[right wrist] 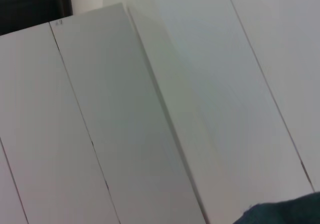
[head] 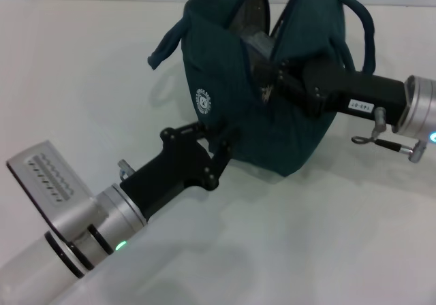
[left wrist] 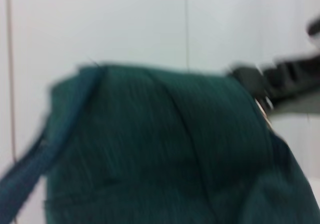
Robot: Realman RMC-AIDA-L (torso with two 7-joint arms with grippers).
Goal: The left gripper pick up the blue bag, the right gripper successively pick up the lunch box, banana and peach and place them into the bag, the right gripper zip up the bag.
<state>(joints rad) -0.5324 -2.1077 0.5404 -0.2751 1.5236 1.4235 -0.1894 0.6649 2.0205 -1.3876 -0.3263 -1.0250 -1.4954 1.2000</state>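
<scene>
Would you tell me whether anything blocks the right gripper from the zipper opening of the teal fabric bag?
Nothing visible does: the right gripper already reaches into the open mouth of the teal-blue fabric bag, while the left gripper is at the bag's side.

Head view: high, facing forward and down over the worktop (head: 327,250); whole blue bag (head: 231,114) and both arms in frame.
Left wrist view: very close to the bag's fabric side, wall behind.
Right wrist view: faces white panels; bag corner only.
Shared: the bag, in all three.
</scene>
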